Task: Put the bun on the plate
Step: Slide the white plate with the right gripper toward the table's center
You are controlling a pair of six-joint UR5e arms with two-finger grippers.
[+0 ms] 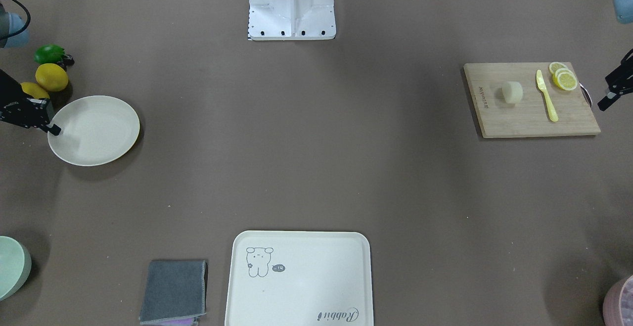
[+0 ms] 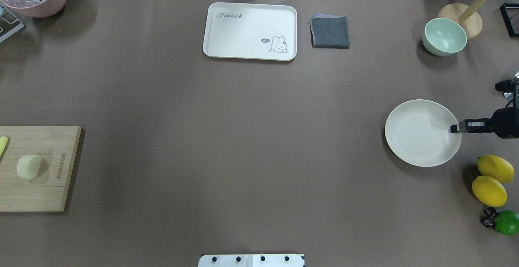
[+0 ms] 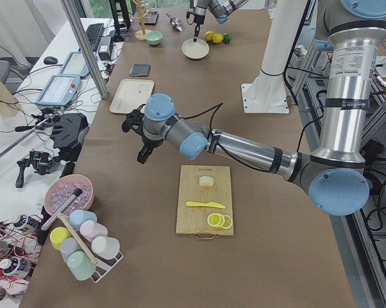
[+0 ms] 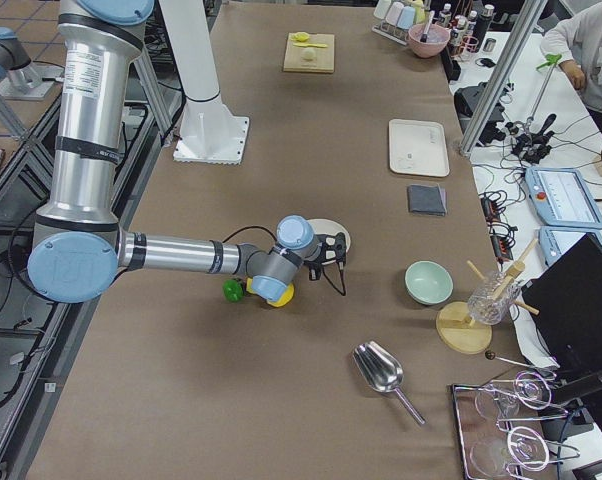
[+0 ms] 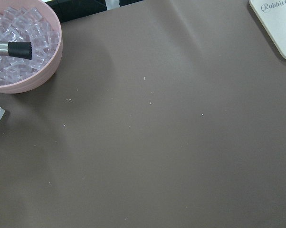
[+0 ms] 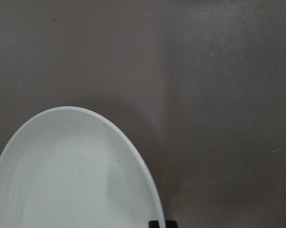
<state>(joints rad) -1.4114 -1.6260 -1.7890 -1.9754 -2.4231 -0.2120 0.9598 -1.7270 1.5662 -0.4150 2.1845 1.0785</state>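
Bun lies on its side on the wooden cutting board, at the table's end on the robot's L side, well apart from the plate at the R end. Bun not yet on plate. Same board also carries a yellow plastic knife and a few lemon slices at the corner beyond the knife. Bun touches neither.

R gripper sits w/ its black tip over the plate's rim, on the side nearest the two lemons. Only one fingertip shows clearly, but the fingers are nearly together. L gripper hangs just beside the board's outer edge, off the board, mostly cut by the frame; its fingers are wide apart.

Containers: pink bowl near the L arm holds clear ice cubes plus a metal tool w/ black-tipped handle resting in them. Pale green bowl stands upright near the far R corner. Cream tray w/ a rabbit drawing lies at the far edge, a folded grey cloth just beside it. A green fruit sits by the lemons.
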